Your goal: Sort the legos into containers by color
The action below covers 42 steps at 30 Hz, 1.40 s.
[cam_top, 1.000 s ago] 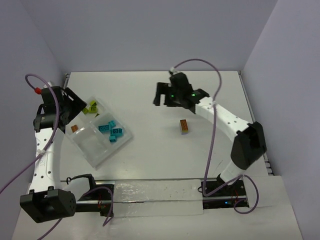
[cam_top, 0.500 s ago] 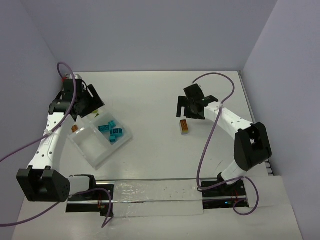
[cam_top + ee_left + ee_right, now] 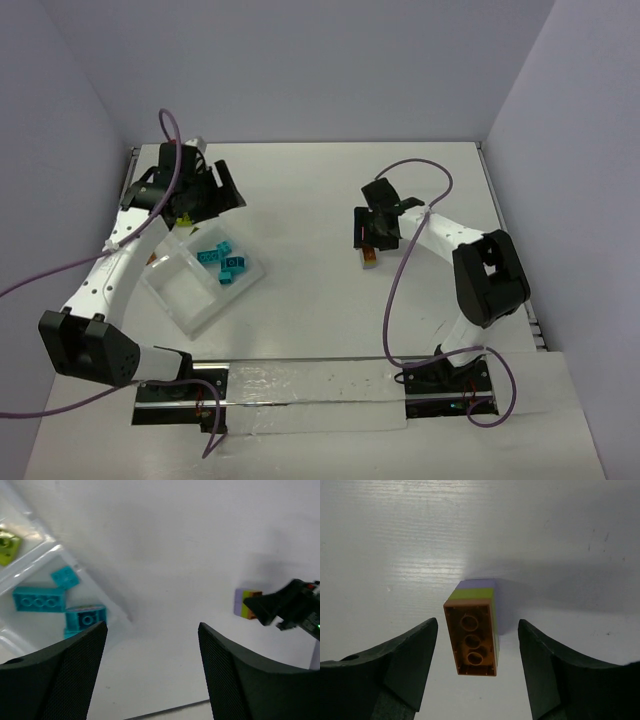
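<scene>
r gripper [image 3: 476, 630] is low over the table [image 3: 380, 540], jaws part-open and straddling a lego stack [image 3: 472, 640]. there's a gap on each side, so fingers aren't touching it and nothing is gripped. stack = orange + lime + purple bricks clipped together, standing upside down w/ the orange hollow underside facing the wrist cam. in top view the stack [image 3: 369, 257] sits on bare table right of centre, well apart from the tray [image 3: 190, 318], just under the r gripper [image 3: 368, 232].

l gripper [image 3: 152, 645] has jaws wide apart and holds nothing. it hovers by the tray's far right edge. in top view the l gripper [image 3: 205, 190] is over the tray's far corner.

teal legos [image 3: 39, 598] lie loose in one compartment, several of them. a lime lego [image 3: 6, 547] is in the neighbouring far compartment. nearest compartment looks bare in top view; other contents are too small or hidden by the arm to tell.
</scene>
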{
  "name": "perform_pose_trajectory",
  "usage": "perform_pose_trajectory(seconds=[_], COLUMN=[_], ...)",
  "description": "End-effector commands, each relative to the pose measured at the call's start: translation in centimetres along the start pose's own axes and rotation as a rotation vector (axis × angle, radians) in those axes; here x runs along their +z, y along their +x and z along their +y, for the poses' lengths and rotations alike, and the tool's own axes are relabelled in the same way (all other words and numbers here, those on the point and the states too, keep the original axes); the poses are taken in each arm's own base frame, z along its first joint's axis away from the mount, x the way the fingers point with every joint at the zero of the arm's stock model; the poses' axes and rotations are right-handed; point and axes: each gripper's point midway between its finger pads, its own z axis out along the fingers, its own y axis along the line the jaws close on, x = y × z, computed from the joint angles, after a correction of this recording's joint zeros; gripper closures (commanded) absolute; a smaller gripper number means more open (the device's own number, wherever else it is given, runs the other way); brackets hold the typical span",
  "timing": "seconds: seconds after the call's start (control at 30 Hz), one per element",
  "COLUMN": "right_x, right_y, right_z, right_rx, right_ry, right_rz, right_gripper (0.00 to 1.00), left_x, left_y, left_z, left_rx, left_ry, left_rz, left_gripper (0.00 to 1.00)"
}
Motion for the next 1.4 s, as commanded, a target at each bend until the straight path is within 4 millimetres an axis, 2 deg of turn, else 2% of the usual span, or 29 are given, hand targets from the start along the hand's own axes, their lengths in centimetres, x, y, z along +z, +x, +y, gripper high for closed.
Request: perform_pose_trajectory(seconds=[0.0,0.03,0.13,0.2,0.3,0.37,0.43,0.53,0.57,0.6,0.63,0.67,0.7,0.8,0.83,0.93,1.0,1.07,1.17,1.27,1.37], right_x=[0.6,0.7,0.7,0.4,0.3,0.5,0.8,1.0,1.1,1.0,0.9,0.8,0.7,-0.6,-1.4,-3.4,-5.5,-7.2,-10.0,-11.8,-14.0], right_y=[-0.4,-0.3,0.0,0.1,0.4,0.6,0.9,1.2,1.1,1.1,0.9,0.8,0.7,-0.4,-0.9,-2.7,-4.1,-5.7,-6.6,-7.7,-8.1], right_z=[0.6,0.7,0.7,0.7,0.5,0.3,0.1,0.1,0.1,0.1,0.2,0.3,0.4,0.9,1.2,2.5,4.4,6.0,9.3,11.8,14.5], right_rx=[0.000,0.004,0.017,0.026,0.030,0.031,0.032,0.035,0.036,0.039,0.042,0.044,0.047,0.051,0.052,0.058,0.062,0.063,0.056,0.058,0.042], right_ry=[-0.024,-0.030,-0.032,-0.036,-0.032,-0.024,-0.012,-0.014,-0.013,-0.015,-0.018,-0.022,-0.023,-0.041,-0.056,-0.118,-0.219,-0.304,-0.498,-0.658,-0.846], right_rz=[-0.022,-0.020,-0.014,-0.015,-0.011,-0.006,0.006,0.008,0.008,0.006,0.002,-0.002,-0.005,-0.033,-0.050,-0.098,-0.136,-0.188,-0.222,-0.254,-0.266], right_gripper=[0.35,0.36,0.48,0.52,0.51,0.44,0.42,0.45,0.48,0.51,0.59,0.71,0.75,1.00,1.00,1.00,1.00,1.00,1.00,1.00,1.00], left_x=[-0.9,-0.8,-0.5,-0.3,0.0,0.0,0.0,-0.1,0.3,0.1,-0.2,-0.3,-0.4,-0.4,-0.2,0.8,1.8,2.1,1.7,1.3,0.9], left_y=[-0.4,-0.3,-0.8,-1.2,-1.6,-1.6,-1.5,-1.3,-0.2,0.1,0.1,0.0,0.1,0.0,0.2,0.6,1.3,1.7,1.9,1.8,2.0], left_z=[-5.8,-6.7,-8.1,-8.9,-9.2,-9.4,-9.2,-10.9,-10.8,-10.9,-11.2,-11.4,-11.3,-10.8,-10.4,-9.6,-8.6,-8.4,-8.0,-7.7,-7.8], left_rx=[0.072,0.060,0.041,0.028,0.020,0.007,-0.020,-0.105,-0.131,-0.148,-0.149,-0.142,-0.141,-0.086,-0.082,-0.067,-0.061,-0.042,-0.037,-0.020,0.007], left_ry=[0.206,0.227,0.263,0.276,0.262,0.259,0.252,0.348,0.365,0.382,0.390,0.391,0.390,0.354,0.334,0.253,0.171,0.162,0.157,0.159,0.205], left_rz=[0.019,0.019,-0.009,-0.007,-0.010,-0.005,-0.007,-0.040,-0.033,-0.047,-0.076,-0.107,-0.115,-0.169,-0.166,-0.105,-0.046,-0.028,-0.032,-0.035,-0.019], left_gripper=[0.18,0.18,0.18,0.18,0.18,0.19,0.18,0.15,0.13,0.06,0.01,0.01,0.01,0.01,0.01,0.01,0.01,0.01,0.01,0.02,0.11])
